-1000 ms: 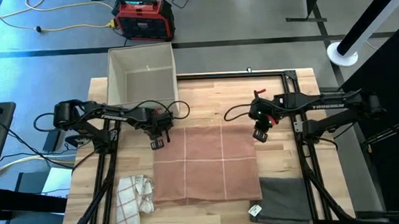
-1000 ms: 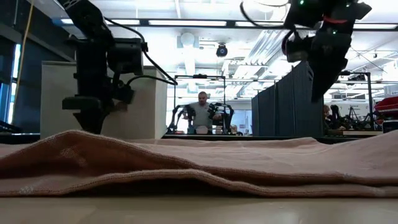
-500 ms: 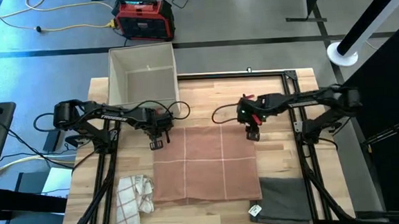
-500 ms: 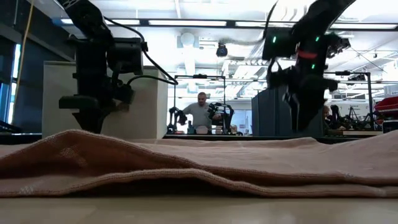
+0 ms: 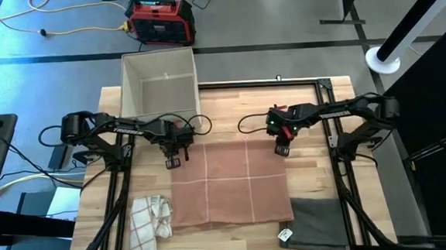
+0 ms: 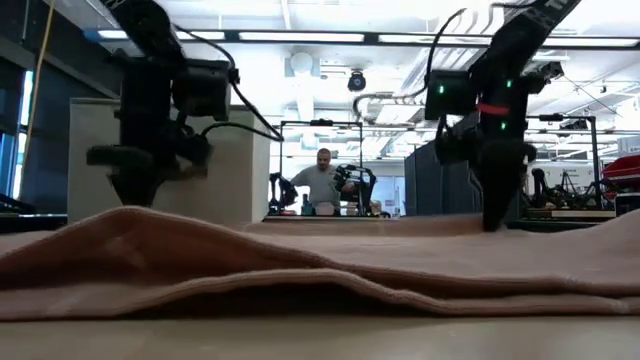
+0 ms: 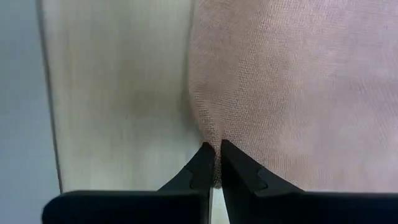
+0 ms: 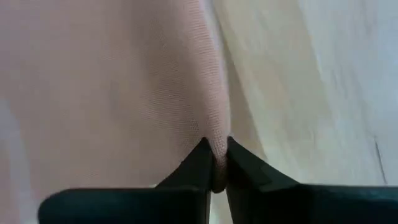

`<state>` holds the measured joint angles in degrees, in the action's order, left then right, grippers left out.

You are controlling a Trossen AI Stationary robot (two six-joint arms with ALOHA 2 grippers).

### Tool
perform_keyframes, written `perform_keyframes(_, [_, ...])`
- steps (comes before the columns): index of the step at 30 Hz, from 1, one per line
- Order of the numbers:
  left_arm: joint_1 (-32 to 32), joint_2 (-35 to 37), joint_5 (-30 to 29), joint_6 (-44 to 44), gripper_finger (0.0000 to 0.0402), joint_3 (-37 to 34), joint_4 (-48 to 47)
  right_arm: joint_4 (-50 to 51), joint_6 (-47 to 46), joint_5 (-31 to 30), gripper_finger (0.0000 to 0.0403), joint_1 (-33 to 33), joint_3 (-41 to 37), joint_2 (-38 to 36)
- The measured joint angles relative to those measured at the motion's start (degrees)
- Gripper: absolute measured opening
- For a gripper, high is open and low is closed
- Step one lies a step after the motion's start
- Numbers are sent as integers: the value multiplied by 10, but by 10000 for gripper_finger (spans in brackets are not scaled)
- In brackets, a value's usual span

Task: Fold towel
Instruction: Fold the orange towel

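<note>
Both tools clamped on pink towel (image 5: 228, 180) far corners: left tool (image 5: 172, 161), right tool (image 5: 280, 148).

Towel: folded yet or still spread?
Folded once. The towel lies flat on the table, both far corners pinched by the left gripper and right gripper.

Bare wood between the two arms behind the towel (image 5: 228, 181), a white bin (image 5: 158, 84) at the back left, apparently cloths crowding both front corners.
</note>
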<state>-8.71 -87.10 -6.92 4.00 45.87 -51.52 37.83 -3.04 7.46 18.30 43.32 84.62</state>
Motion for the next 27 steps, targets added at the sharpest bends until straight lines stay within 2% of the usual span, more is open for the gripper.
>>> perform_keyframes(5, [47, 27, -37, 33, 8, 56, -118, 41, -35, -68, 8, -48, 28, -94])
perform_keyframes(10, [71, 59, -134, 35, 8, 94, -151, 41, -28, -228, 8, -82, 45, -163])
perform_keyframes(11, [70, 62, -139, 36, 8, 100, -155, 41, -23, -236, 8, -84, 45, -167])
perform_keyframes(21, [66, 91, -176, 50, 8, 164, -186, 43, 16, -266, 8, -105, 46, -193])
perform_keyframes(24, [96, 91, -109, 50, 8, 165, -180, 72, 19, -216, 8, -129, 46, -193])
perform_keyframes(27, [139, 91, -82, 70, 7, 165, -153, 122, 18, -176, 8, -154, 46, -193])
